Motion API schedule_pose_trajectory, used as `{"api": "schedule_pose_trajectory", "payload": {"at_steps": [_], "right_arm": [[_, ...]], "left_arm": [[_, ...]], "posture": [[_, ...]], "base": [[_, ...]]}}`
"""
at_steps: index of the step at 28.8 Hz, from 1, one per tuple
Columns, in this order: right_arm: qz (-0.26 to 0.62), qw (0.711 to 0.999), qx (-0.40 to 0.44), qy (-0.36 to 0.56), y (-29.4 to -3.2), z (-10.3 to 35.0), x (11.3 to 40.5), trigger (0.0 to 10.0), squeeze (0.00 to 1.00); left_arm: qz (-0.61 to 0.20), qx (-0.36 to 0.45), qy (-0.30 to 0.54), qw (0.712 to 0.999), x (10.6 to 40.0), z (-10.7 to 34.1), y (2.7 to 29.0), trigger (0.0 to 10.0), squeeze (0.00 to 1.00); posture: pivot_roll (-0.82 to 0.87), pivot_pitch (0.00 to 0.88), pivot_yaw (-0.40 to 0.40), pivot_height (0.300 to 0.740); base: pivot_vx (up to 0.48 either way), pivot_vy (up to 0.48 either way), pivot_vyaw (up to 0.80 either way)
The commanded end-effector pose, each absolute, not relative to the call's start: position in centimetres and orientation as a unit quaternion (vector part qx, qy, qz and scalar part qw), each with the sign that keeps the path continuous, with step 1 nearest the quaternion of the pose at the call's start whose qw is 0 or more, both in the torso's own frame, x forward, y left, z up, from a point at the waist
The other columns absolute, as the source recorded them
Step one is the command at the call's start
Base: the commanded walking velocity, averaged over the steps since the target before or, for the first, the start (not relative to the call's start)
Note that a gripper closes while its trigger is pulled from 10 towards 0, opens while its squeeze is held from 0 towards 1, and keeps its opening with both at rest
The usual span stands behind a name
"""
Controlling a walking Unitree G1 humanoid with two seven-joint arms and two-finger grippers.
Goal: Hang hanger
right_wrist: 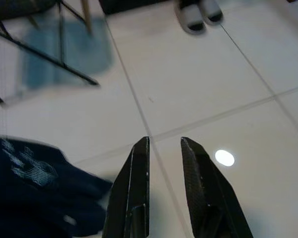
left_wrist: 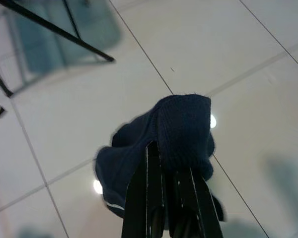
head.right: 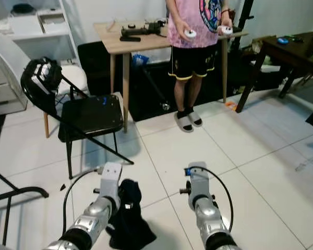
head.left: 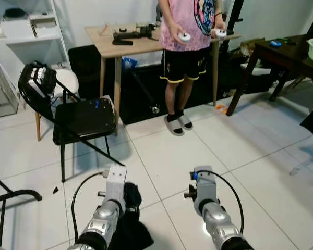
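Over the white tiled floor both arms reach forward and low, with nothing yet hung. Far left, the curved black foot of a metal stand rests on the tiles; whether it is the rail for hanging cannot be told. Beyond it a black folding chair stands, a dark bundle slung on its back.

Next comes the left gripper, its jaws closed narrow on a dark navy garment that droops from the fingers above the floor. No hanger can be made out; if one is inside the cloth, it is hidden. Just to the right, the right gripper hovers over a tile seam, its jaws a little apart and holding nothing.

Farther back a person stands by a wooden table, a small white controller in each hand, and a dark table stands at the right edge.

This looks like the carrying step: the garment is in hand and no rail is in reach. The next move probably calls for turning toward a rail while keeping the grip firm.
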State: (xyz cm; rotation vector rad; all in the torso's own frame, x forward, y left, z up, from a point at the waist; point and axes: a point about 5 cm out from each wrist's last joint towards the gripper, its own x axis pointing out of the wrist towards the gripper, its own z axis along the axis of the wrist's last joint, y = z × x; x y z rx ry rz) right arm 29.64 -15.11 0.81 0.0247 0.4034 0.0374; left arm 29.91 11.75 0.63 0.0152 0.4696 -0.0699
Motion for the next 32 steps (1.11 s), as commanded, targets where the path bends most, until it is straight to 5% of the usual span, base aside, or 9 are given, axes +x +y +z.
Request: {"api": "schedule_pose_trajectory", "payload": {"at_steps": [1, 7, 14, 23, 32], "right_arm": [[0.024, 0.982, 0.018, 0.187, -14.8, 1.0, 29.6, 10.0, 0.00], [0.029, 0.992, 0.051, 0.111, -15.2, 4.2, 31.2, 10.0, 0.00], [-0.032, 0.996, 0.025, 0.073, -17.0, 5.1, 31.3, 10.0, 0.00], [0.024, 0.994, 0.047, 0.098, -14.7, 4.3, 30.7, 10.0, 0.00], [0.027, 0.993, 0.037, 0.105, -14.1, 4.2, 31.0, 10.0, 0.00]], "left_arm": [[-0.033, 0.027, 0.208, 0.977, 30.2, 1.2, 12.3, 10.0, 0.00], [-0.097, 0.050, 0.129, 0.986, 30.8, 3.9, 11.9, 10.0, 0.00], [-0.069, 0.043, 0.096, 0.992, 31.9, 6.2, 12.5, 10.0, 0.00], [-0.018, 0.034, 0.121, 0.992, 32.4, 7.0, 15.3, 10.0, 0.00], [-0.001, 0.010, 0.129, 0.992, 32.2, 6.7, 15.5, 10.0, 0.00]], "posture": [[-0.05, 0.028, 0.017, 0.740], [-0.06, 0.015, 0.017, 0.740], [-0.06, 0.000, 0.029, 0.740], [-0.01, 0.000, 0.033, 0.740], [-0.03, 0.000, 0.056, 0.740]], "base": [[0.000, 0.000, 0.00], [0.000, 0.000, 0.00], [0.000, 0.000, 0.00], [0.000, 0.000, 0.00], [0.000, 0.000, 0.00]]}}
